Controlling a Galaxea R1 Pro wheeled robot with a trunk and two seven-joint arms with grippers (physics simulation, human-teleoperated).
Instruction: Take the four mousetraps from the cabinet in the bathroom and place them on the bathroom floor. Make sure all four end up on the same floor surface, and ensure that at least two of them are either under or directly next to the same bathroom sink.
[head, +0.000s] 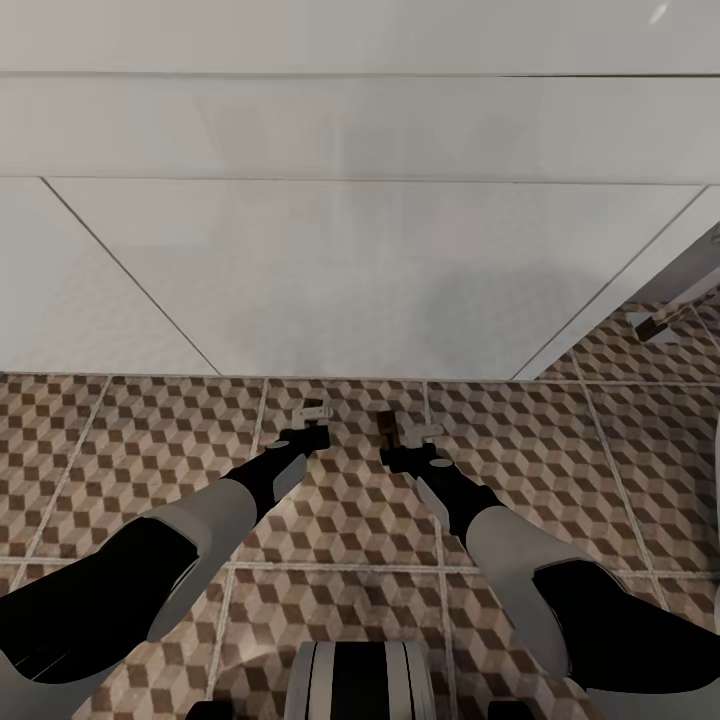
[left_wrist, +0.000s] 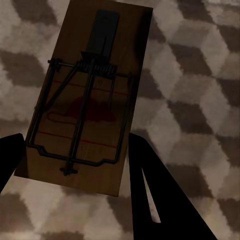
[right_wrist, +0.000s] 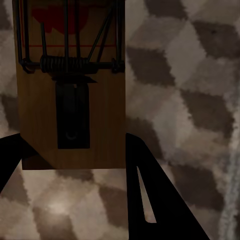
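Both arms reach down to the bathroom floor (head: 130, 440) just in front of the white bathroom sink (head: 360, 280). A brown wooden mousetrap (left_wrist: 107, 55) with a dark spring bar sits between the two dark fingers of my left gripper (left_wrist: 75, 145), and its edges touch both. A second mousetrap (right_wrist: 105, 115) is gripped the same way in my right gripper (right_wrist: 72, 145). In the head view the left gripper (head: 312, 412) and right gripper (head: 408, 432) hang low over the tiles, with a brown mousetrap (head: 385, 425) edge showing at the right one. The cabinet is out of view.
The sink's flat white front spans the far side, overhanging the cube-patterned tiles. A small dark and light object (head: 655, 325) lies on the floor at the sink's right end. A white edge (head: 716, 450) shows at the far right. My base (head: 360, 680) is at the near edge.
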